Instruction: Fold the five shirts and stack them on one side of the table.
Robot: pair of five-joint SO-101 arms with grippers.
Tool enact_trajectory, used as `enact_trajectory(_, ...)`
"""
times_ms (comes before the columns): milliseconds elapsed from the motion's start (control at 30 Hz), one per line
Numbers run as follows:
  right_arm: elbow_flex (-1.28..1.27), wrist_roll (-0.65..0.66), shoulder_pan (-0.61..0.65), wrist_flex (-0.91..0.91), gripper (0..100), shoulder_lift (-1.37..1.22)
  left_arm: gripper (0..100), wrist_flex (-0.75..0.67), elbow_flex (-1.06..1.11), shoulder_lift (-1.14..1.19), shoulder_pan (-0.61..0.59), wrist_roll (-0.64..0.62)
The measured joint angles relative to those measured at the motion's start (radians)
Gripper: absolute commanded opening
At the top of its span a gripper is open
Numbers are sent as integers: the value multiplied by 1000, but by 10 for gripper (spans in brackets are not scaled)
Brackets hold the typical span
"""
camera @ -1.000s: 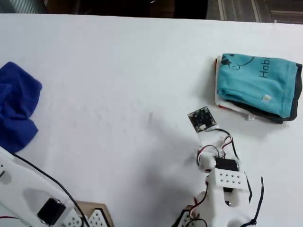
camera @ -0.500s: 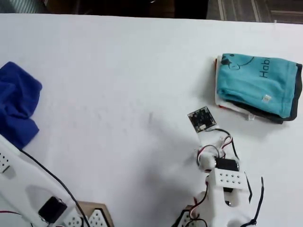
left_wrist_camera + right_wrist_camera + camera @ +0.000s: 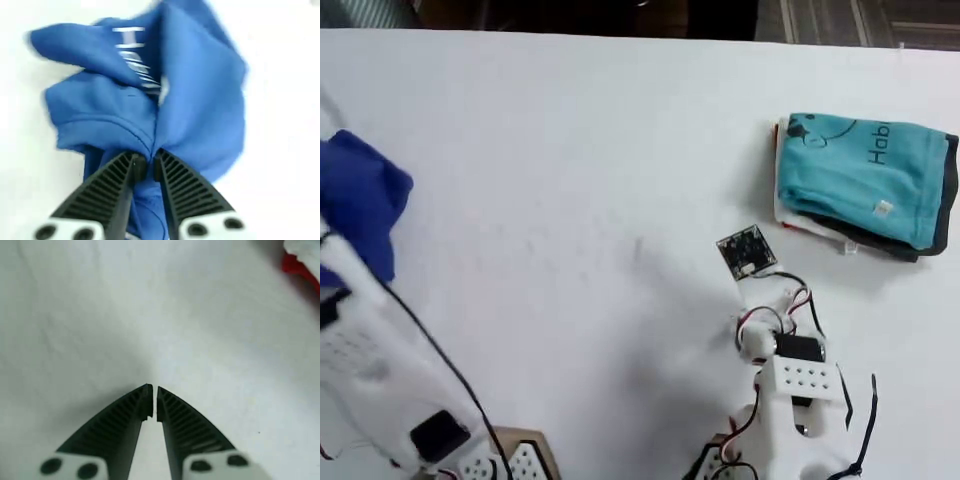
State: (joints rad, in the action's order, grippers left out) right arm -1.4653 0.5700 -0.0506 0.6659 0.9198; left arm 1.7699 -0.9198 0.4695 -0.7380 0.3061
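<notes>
White matte table (image 3: 570, 150) under both arms, with dark floor beyond its far edge. Toward one side edge, a stack of folded shirts (image 3: 860, 185): teal knit on top, with white, red and dark layers underneath. Squared up neatly, so presumably the chosen stacking side. Probably four garments, going by the layers, though hard to count for certain.

Well apart from that stack, at the opposite side edge: a crumpled royal-blue cotton shirt (image 3: 360, 195), bunched and unfolded, with white print in one crease. Likely the last of the five.

Clamped on a raised ridge of that blue cloth: the black ribbed left hand (image 3: 146, 167), fingers pressed together through the fabric, loose folds drooping away around the grip. Holds a fold rather than a hem, probably only to drag the bundle toward the stack and into open table, where spreading flat has room. Cannot tell whether any of the cloth is clear of the table.

Near the stack, on the robot's side of it: the black ribbed right hand (image 3: 154, 402), tips together on nothing, over bare table with a scrap of the stack's red layer at the fringe of its wrist view. Seems parked there to stay off the cloth's path yet within reach of the stack.

Needs spreading, folding and placing on the teal top to finish.
</notes>
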Motion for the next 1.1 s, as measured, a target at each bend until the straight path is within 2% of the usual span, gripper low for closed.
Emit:
enact_trajectory(133, 0, 0, 0, 0, 19, 0, 26, 0, 313, -290, 210, -2)
enact_trajectory(267, 0, 0, 0, 0, 19, 0, 26, -2, 526, -523, 466, -2)
enact_trajectory(433, 0, 0, 0, 0, 19, 0, 28, -61, 661, -640, 738, -2)
enact_trajectory(533, 0, 0, 0, 0, 19, 0, 101, -110, 695, -649, 842, -2)
enact_trajectory(633, 0, 0, 0, 0, 19, 0, 221, -127, 717, -651, 887, 0)
enact_trajectory(900, 0, -26, 0, 0, 19, 0, 202, -121, 709, -660, 905, -25)
enact_trajectory(1000, 0, -31, 0, 0, 19, 0, 202, -84, 674, -660, 865, -25)
enact_trajectory(1100, 0, -35, 0, 0, 23, 0, 203, -72, 671, -660, 743, -25)
